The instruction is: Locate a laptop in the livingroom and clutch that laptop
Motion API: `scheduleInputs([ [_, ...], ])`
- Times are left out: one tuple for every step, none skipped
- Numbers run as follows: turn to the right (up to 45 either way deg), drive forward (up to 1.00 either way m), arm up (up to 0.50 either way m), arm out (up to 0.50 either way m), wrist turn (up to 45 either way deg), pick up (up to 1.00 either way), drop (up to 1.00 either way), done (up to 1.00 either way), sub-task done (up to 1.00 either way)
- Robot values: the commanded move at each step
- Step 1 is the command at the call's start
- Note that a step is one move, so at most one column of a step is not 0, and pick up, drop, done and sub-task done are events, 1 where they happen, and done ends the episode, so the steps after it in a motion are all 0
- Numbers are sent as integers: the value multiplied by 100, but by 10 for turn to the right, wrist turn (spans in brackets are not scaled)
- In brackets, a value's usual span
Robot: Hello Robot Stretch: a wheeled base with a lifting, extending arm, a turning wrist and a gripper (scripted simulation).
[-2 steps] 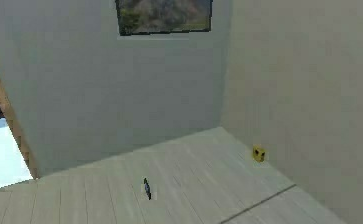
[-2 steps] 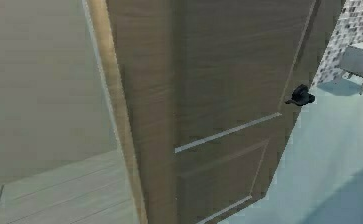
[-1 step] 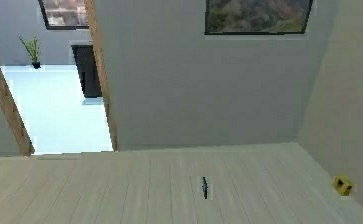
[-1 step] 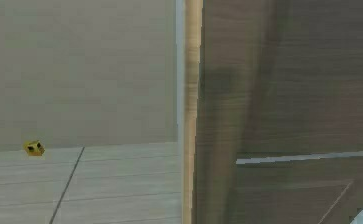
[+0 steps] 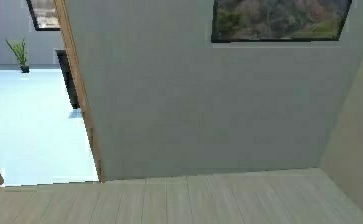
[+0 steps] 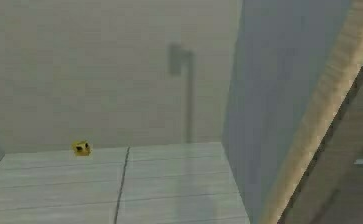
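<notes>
A grey wall [image 5: 189,100] stands close ahead in the forward view, with a framed picture [image 5: 281,20] hung at its upper right. At the left, a wooden door frame [image 5: 81,90] leads into a room with a pale blue floor [image 5: 29,120]. In the arm side view, a small yellow object [image 6: 82,149] lies on the plank floor [image 6: 139,185] near the far wall.
Beyond the doorway stand a potted plant [image 5: 20,53] by the far wall and a dark piece of furniture [image 5: 67,75] beside the frame. A dark-framed picture [image 5: 44,13] is above. A grey wall corner [image 6: 269,110] with a wooden edge [image 6: 324,140] fills the arm side view's right.
</notes>
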Motion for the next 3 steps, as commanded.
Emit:
scheduleInputs([
  [-450,0,0,0,0,0,0,0,0],
  [-450,0,0,0,0,0,0,0,0],
  [-60,0,0,0,0,0,0,0,0],
])
